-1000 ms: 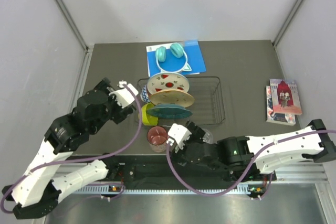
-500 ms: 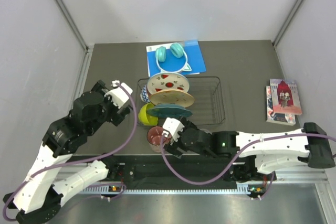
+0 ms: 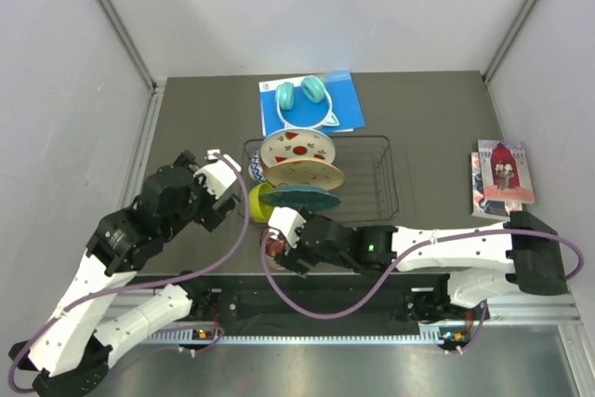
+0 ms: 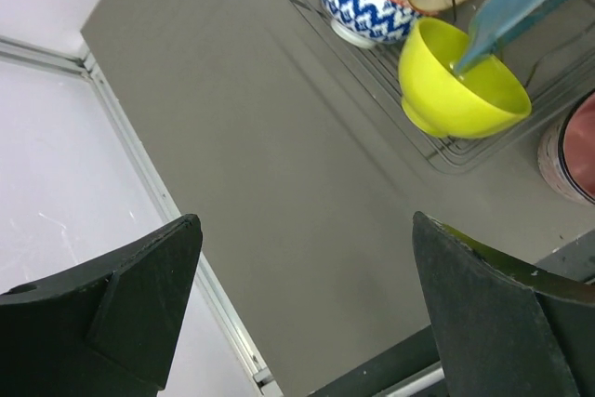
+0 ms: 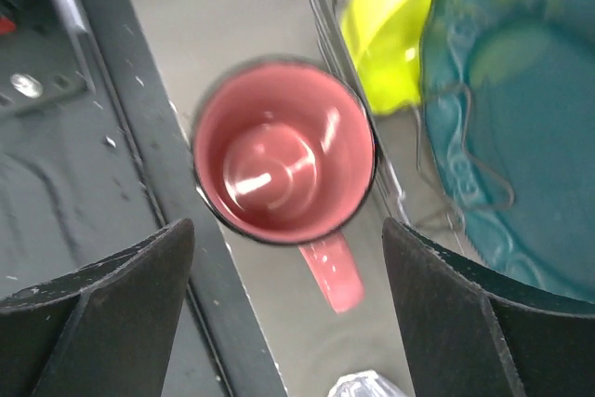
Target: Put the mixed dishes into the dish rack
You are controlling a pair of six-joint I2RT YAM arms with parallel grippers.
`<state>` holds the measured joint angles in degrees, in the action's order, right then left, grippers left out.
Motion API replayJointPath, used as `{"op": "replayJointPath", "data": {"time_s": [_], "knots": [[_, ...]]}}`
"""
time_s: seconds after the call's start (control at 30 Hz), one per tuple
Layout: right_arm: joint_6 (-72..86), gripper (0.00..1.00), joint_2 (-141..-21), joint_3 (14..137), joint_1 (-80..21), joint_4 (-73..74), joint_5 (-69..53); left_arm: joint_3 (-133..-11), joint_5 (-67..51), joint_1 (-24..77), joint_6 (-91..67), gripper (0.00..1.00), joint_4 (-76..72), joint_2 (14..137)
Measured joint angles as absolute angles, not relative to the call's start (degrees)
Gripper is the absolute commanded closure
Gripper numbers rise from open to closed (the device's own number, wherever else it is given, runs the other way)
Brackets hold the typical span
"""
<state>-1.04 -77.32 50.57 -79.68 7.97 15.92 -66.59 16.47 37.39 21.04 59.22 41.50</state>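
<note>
The black wire dish rack (image 3: 372, 183) holds the watermelon plate (image 3: 296, 146), the floral plate (image 3: 307, 174) and the teal plate (image 3: 299, 197) on edge. The patterned bowl (image 4: 358, 6) and the lime-green bowl (image 4: 460, 90) sit at its left end. The pink mug (image 5: 284, 151) stands upright on the table by the rack's near left corner, handle toward the right. My right gripper (image 5: 288, 230) is open just above it, one finger on each side, touching nothing. A clear glass (image 5: 367, 386) shows at the bottom edge. My left gripper (image 4: 305, 230) is open and empty over bare table left of the rack.
Teal headphones (image 3: 302, 95) lie on a blue book (image 3: 344, 104) behind the rack. Booklets (image 3: 502, 178) lie at the far right. The table's left rail (image 4: 139, 165) is near my left gripper. The black front rail (image 5: 139, 137) runs just beside the mug.
My right arm has reached leftward, from right of the mug to directly above it. My left arm has shifted only slightly and stays open beside the rack.
</note>
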Motion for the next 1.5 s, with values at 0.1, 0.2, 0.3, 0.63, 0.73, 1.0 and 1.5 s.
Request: {"op": "replayJointPath", "data": {"time_s": [0.1, 0.2, 0.3, 0.63, 0.73, 1.0, 1.5], "knots": [[-1.04, 0.21, -77.32, 53.1, -79.68, 8.21, 14.52, -65.17, 16.01, 37.32, 20.84, 0.01, 59.31, 41.1], [-1.06, 0.24, -77.34, 56.07, -79.68, 8.54, 13.13, -63.81, 15.86, 37.17, 20.82, 0.01, 59.46, 40.36], [-1.13, 0.3, -77.69, 58.3, -79.68, 9.54, 12.47, -63.53, 15.66, 36.6, 20.67, 0.01, 59.57, 39.83], [-2.7, 0.37, -85.14, 62.08, -79.7, 13.04, 7.25, -63.75, 15.42, 35.33, 18.9, 0.01, 60.07, 39.57], [-3.49, 0.37, -86.46, 62.67, -80.03, 14.83, 6.59, -63.79, 15.46, 35.27, 18.52, 0.01, 60.77, 38.83], [-4.05, 0.3, -86.3, 62.81, -80.55, 18.94, 6.68, -67.57, 13.67, 35.2, 18.28, 0.09, 62.02, 39.66], [10.68, 0.23, -50.06, 58.11, -81.38, 14.9, 27.59, -63.96, -6.48, 34.94, 18.0, 0.19, 64.99, 53.25]]}}
